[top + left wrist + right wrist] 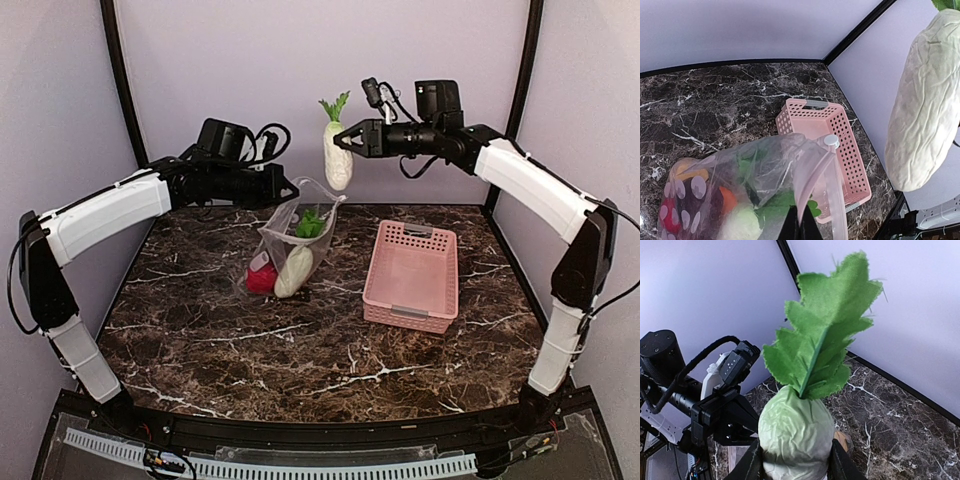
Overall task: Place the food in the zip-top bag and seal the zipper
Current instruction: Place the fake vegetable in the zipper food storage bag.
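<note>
The clear zip-top bag point(297, 232) hangs above the table's middle, mouth up, with a white piece point(293, 272), a red piece point(262, 279) and green leaves inside. My left gripper point(293, 190) is shut on the bag's mouth edge and holds it up. In the left wrist view the fingertips point(801, 231) pinch the pink-tinted zipper strip point(812, 177). My right gripper point(345, 137) is shut on a white radish with green leaves point(337, 155) and holds it in the air just above the bag's mouth. The radish fills the right wrist view point(796, 432).
An empty pink slotted basket point(413, 275) stands right of the bag on the dark marble table point(300, 340). Purple walls close the back and sides.
</note>
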Tool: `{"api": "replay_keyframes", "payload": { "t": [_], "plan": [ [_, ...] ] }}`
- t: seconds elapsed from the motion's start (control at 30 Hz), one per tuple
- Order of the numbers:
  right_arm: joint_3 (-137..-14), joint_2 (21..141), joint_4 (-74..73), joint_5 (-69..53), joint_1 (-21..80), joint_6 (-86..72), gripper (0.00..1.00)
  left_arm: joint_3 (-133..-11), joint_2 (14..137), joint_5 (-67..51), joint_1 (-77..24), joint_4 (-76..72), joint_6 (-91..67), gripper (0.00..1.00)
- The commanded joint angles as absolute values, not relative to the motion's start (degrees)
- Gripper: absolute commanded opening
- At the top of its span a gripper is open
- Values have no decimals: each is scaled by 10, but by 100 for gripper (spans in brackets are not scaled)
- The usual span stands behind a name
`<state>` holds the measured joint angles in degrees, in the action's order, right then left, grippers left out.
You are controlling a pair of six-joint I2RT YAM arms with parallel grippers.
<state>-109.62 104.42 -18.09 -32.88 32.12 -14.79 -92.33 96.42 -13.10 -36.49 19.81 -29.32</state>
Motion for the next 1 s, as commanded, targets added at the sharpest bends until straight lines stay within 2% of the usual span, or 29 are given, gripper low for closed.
{"api": "replay_keyframes", "payload": {
  "t": [0.0, 0.57, 0.97],
  "plan": [
    [-1128, 1071, -165, -268, 341, -157, 9, -894, 935, -107, -363, 130, -369, 1],
    [-1174, 1111, -215, -92, 401, -169, 9, -812, 911, -36, -363, -66, -558, 2],
    [-1137, 1123, -220, -57, 448, -180, 16, -791, 906, -22, -361, -94, -581, 1]
  ]
}}
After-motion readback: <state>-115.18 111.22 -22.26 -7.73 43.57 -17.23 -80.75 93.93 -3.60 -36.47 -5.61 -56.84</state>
